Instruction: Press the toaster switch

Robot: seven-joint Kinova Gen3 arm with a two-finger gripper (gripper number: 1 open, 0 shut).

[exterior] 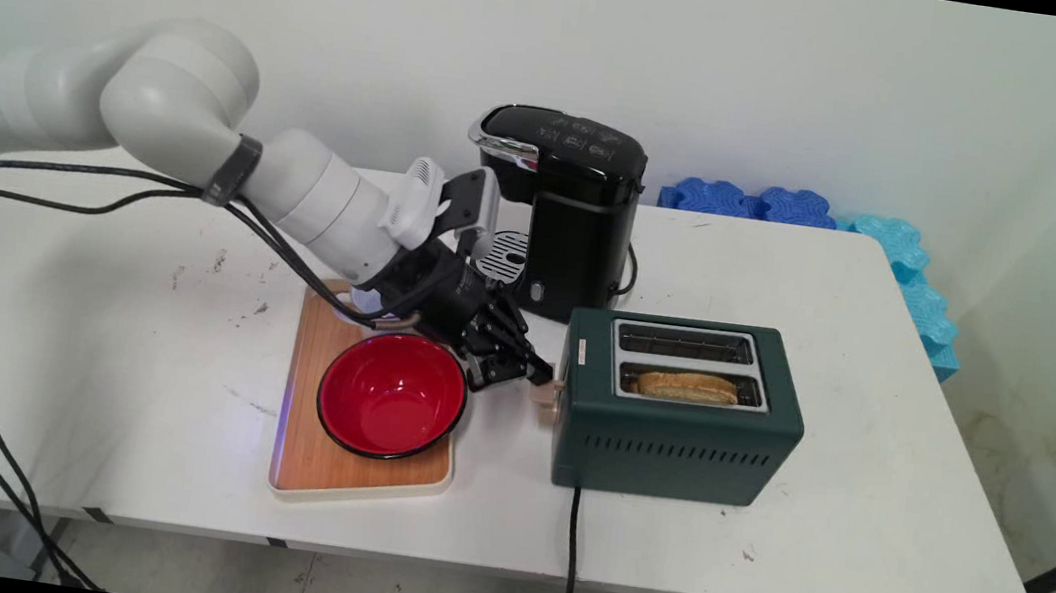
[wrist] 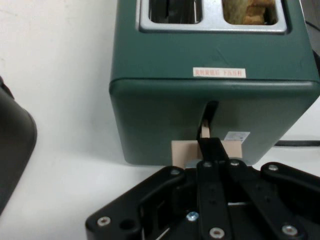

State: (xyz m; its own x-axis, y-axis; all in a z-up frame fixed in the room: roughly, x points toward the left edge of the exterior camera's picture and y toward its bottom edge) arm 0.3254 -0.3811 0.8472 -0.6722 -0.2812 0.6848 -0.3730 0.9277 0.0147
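Green toaster holds bread sunk low; gripper, fingers pressed together, bears on its wooden lever.

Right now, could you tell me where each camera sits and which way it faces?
Main view: fixed above the table's near side, looking down across it to the wall; shows the arm and gripper.
Hand view: on the hand, looking along the gripper at the toaster's lever end.
Both show the toaster, its bread and lever.
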